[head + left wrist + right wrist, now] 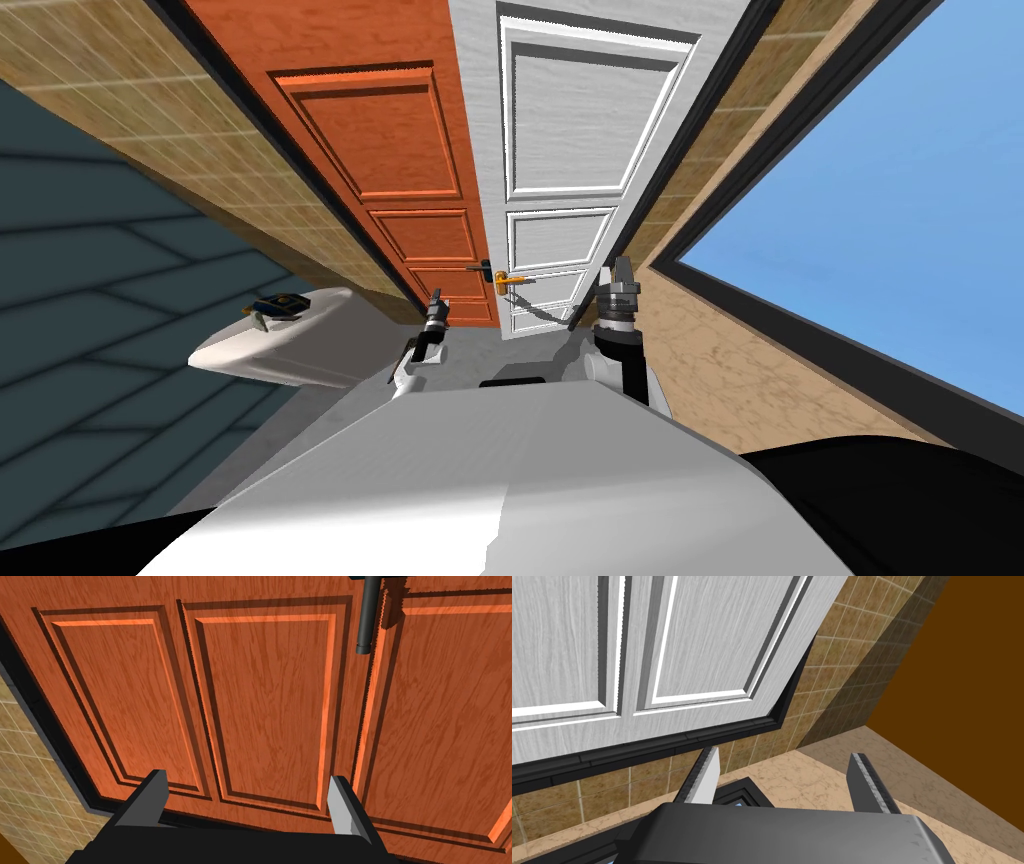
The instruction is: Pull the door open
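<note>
- Two door faces stand side by side and meet along one line: an orange-brown wood-grain door with recessed rectangular panels [400,150] [270,701] on the left, and a white wood-grain panelled door [570,130] [712,636] on the right.
- Two handles sit at that meeting line, a dark round-bar lever [483,268] [365,616] on the orange-brown face and a small orange lever [515,281] on the white face.
- Two hands are raised before the doors. The left hand [435,300] [247,801] faces the orange-brown panels with its blades spread apart and gripping nothing, and the dark lever is well clear of them.
- The right hand [621,270] [787,778] is likewise released, pointing at the white door's lower corner near its dark moulded frame [662,748].
- Tan square-tiled walls [250,180] [852,651] flank the doors, and a beige marbled wall stands beside the right hand.
- A smooth white rounded fixture [300,350] sits to the left, carrying one small dark item [275,303].
</note>
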{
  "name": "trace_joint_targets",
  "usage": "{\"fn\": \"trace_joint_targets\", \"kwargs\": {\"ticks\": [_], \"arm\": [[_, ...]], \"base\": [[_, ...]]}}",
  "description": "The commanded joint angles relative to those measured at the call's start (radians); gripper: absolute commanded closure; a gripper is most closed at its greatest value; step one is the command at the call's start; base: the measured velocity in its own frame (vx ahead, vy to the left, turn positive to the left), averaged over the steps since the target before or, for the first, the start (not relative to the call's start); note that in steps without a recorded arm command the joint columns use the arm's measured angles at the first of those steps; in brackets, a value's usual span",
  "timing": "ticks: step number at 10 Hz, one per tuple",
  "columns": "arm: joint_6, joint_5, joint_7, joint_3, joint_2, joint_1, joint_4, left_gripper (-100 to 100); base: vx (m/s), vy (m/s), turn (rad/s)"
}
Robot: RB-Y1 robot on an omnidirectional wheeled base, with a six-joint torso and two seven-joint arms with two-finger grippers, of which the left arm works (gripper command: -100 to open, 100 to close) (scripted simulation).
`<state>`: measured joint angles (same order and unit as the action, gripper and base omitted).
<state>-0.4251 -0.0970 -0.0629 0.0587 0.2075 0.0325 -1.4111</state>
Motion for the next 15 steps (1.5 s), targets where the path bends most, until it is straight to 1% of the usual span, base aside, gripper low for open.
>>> {"fn": "trace_joint_targets", "kwargs": {"ticks": [1,5,9,10,11,12,15], "arm": [[0.011,-0.002,-0.012,0.000,0.010,-0.019,0.041,-100],[0.033,-0.006,-0.035,0.001,0.027,-0.071,0.144,-100],[0.051,-0.009,-0.055,-0.001,0.040,-0.116,0.231,-100],[0.051,-0.009,-0.055,-0.001,0.040,-0.116,0.231,-100],[0.058,-0.010,-0.063,-0.002,0.044,-0.135,0.266,-100],[0.062,-0.011,-0.066,-0.003,0.047,-0.145,0.283,-100],[0.077,-0.012,-0.083,-0.012,0.050,-0.188,0.355,-100]], "base": [[0.083,0.006,-0.120],[0.107,0.014,-0.092],[0.097,0.009,-0.082],[0.069,0.003,-0.029],[0.087,0.000,-0.118],[0.113,-0.003,-0.099],[0.146,-0.001,-0.122]]}}
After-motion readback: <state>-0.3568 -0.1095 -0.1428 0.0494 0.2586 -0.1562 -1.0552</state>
